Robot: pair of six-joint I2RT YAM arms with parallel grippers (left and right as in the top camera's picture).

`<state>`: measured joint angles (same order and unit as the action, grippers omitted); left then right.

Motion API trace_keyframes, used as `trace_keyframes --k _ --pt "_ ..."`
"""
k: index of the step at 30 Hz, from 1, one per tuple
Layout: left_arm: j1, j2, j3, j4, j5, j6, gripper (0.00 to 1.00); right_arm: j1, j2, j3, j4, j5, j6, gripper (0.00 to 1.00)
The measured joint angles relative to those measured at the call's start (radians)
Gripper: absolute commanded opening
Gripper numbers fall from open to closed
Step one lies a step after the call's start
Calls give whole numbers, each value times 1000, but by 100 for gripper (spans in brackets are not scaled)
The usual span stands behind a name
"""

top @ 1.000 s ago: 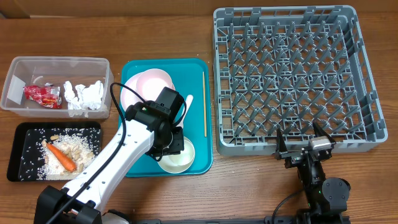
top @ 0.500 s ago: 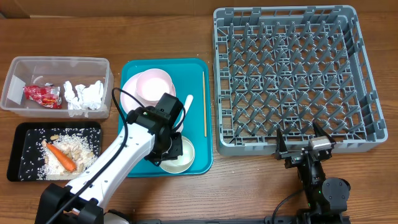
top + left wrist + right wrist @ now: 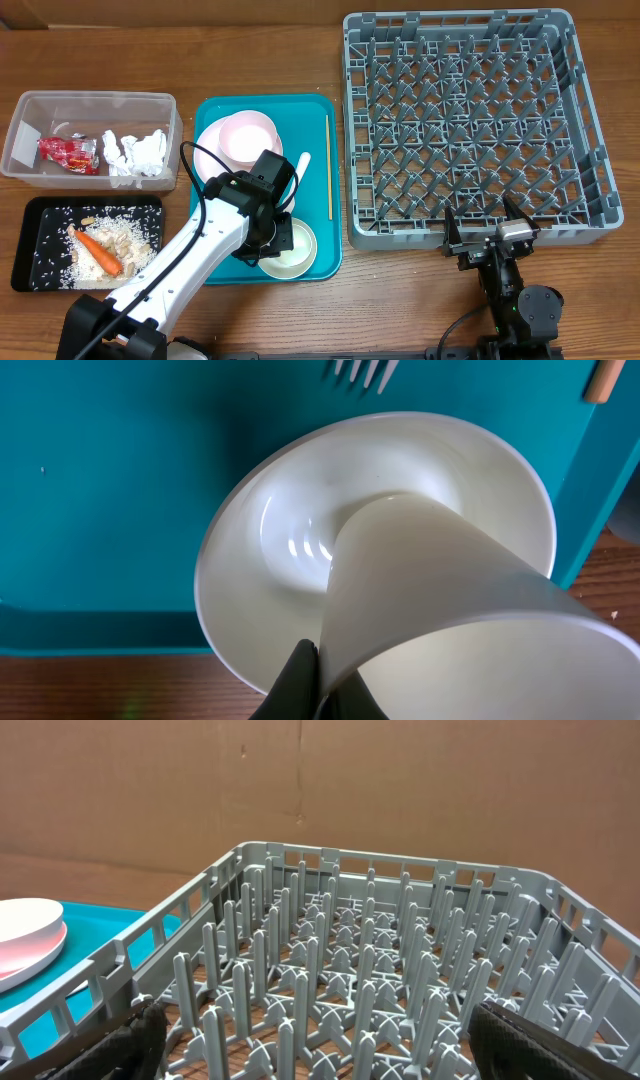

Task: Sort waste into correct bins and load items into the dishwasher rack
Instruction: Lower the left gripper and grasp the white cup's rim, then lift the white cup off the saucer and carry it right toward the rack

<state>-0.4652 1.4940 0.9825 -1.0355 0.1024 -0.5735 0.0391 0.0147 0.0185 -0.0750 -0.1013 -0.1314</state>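
Because the left fingers [image 3: 298, 672] pinched the cup [image 3: 450, 600] by one wall over the bowl [image 3: 270, 540], it could slip and topple; the right fingers [image 3: 140, 1032] stood wide, empty.

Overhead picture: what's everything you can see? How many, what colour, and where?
rack: 1, grey, right
teal tray: 1, middle
plate: 1, white, teal tray's back
pinkish bowl: 1, on plate
white bowl: 1, teal tray's front
cup: 1, white, held at white bowl
fork: 1, white, right of plate
chopsticks: number unclear, wooden, teal tray's right edge
tub: 1, clear, back left
wrapper: 1, red, in tub
tissue: crumpled heap, white, in tub
black tray: 1, front left
carrot: 1, orange, in black tray
rice: loose, white, in black tray
table: 1, brown wood
left gripper: black, shut on cup
right gripper: black, open, before rack
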Motion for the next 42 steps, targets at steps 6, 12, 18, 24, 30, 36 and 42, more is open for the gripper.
trace_keyframes --k 6,12,18,24,30,36,42 --pt "0 0 21 -52 -14 9 4 0 0 0 0 0 0 100" --pt "0 0 161 -174 -78 23 4 0 0 0 0 0 0 100" --pt "0 0 319 -280 -112 27 4 0 0 0 0 0 0 100" --pt "0 0 425 -301 -111 77 4 0 0 0 0 0 0 100" --pt "0 0 531 -332 -8 164 4 0 0 0 0 0 0 100" --pt "0 0 617 -349 84 240 4 0 0 0 0 0 0 100" --pt "0 0 636 -349 108 264 4 0 0 0 0 0 0 100"
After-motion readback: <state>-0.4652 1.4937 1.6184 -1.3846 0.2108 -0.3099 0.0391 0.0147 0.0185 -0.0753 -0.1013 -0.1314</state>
